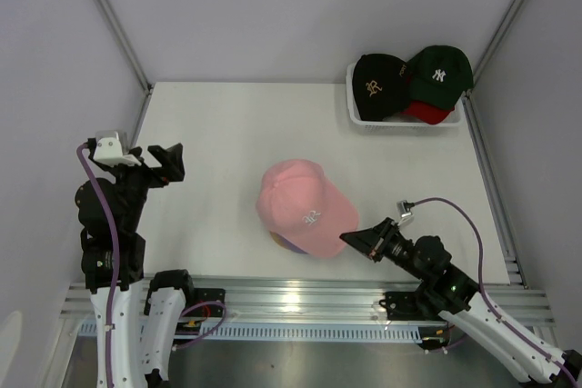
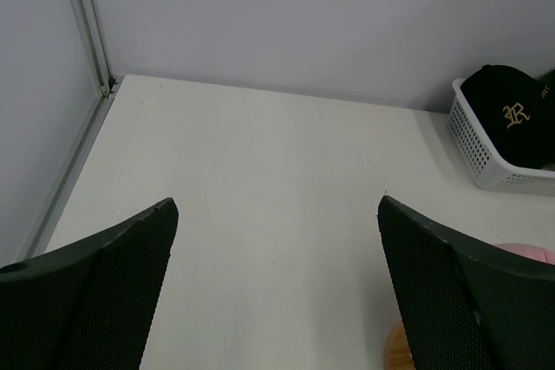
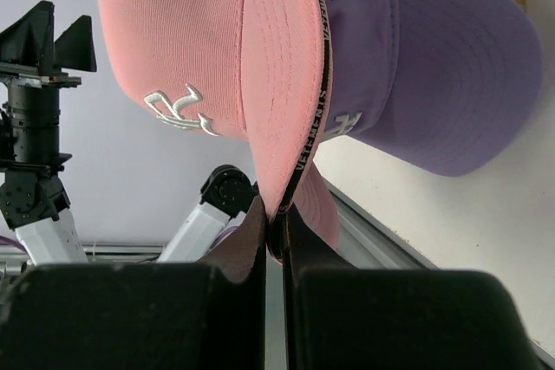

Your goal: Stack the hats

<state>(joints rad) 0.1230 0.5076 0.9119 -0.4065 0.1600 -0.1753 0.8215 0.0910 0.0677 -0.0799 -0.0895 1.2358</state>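
— Which step are you on?
— Your right gripper [image 3: 276,214] is clenched on the brim of the pink cap [image 1: 305,206], seating it over the purple cap [image 3: 416,67] by the table [image 1: 227,134] near edge. Your left gripper [image 2: 277,205] hangs wide, empty.
— Next?
— Likely release, then fetch from the far-right basket [image 1: 400,122].

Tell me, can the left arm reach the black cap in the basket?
Doubtful. The left gripper is open and empty with bare table ahead, but the black cap lies in the white basket at the far opposite corner.

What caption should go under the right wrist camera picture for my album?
The right gripper pinches the pink cap by its brim, purple cap tucked underneath.
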